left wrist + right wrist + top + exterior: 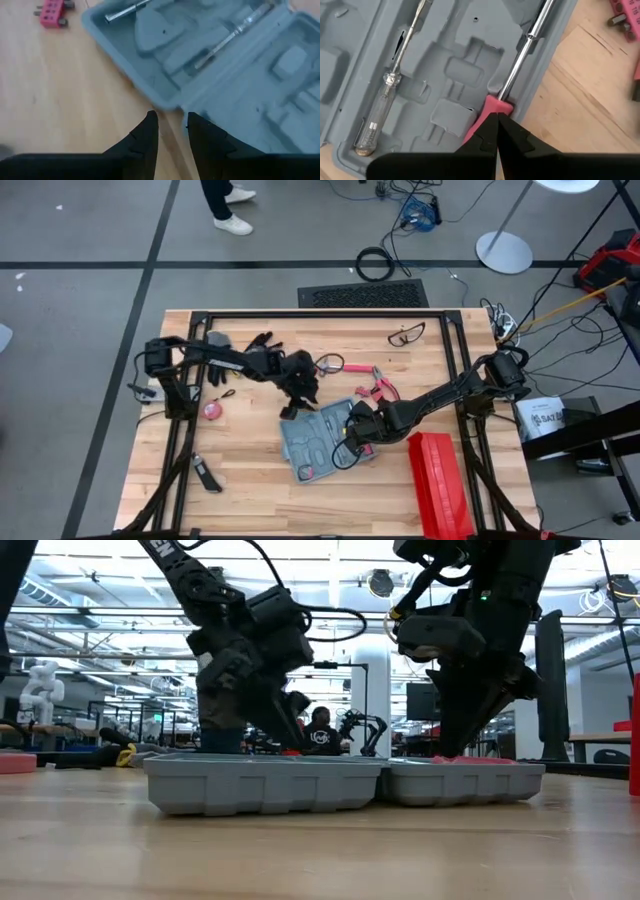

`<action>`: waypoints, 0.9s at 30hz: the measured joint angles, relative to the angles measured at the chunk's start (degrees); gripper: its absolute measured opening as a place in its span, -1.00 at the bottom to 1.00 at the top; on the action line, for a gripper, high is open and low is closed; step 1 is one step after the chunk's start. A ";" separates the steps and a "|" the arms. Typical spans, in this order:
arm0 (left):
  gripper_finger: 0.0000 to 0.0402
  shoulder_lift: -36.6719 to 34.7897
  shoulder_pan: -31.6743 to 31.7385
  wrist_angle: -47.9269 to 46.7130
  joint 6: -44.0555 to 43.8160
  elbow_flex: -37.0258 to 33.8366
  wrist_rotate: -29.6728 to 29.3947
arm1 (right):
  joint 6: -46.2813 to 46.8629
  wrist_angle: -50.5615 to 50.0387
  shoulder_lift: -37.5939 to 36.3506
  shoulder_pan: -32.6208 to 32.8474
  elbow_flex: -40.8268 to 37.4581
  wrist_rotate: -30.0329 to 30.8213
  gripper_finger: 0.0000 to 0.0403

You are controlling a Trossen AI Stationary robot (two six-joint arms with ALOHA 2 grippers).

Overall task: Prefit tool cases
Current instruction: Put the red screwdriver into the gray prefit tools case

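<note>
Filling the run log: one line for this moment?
case: open | left gripper: open, at case edge | right gripper: shut, empty, at red-handled screwdriver

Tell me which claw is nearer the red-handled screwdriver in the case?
Right. The right claw is shut at the red-handled screwdriver; the left claw hovers at the case's other edge.

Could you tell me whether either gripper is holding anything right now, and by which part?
The right gripper is shut and empty at the red handle of a screwdriver lying in the tool case. The left gripper holds nothing, jaws apart.
</note>
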 joint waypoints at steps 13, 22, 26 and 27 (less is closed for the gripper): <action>-0.81 4.11 -1.36 5.15 -4.08 0.16 0.73 | -1.02 0.69 -0.48 0.38 0.00 1.23 -1.00; -0.80 1.47 -0.59 3.12 -4.84 -0.05 -1.83 | 5.12 -15.51 -2.81 2.80 4.77 6.95 -1.00; -0.80 1.47 -0.57 3.07 -4.67 -0.05 -1.82 | 4.84 -17.41 -2.80 1.32 4.58 7.16 -1.00; -0.80 1.47 -0.57 3.07 -4.65 -0.05 -1.82 | 4.61 -16.92 -2.54 0.67 4.02 7.23 -1.00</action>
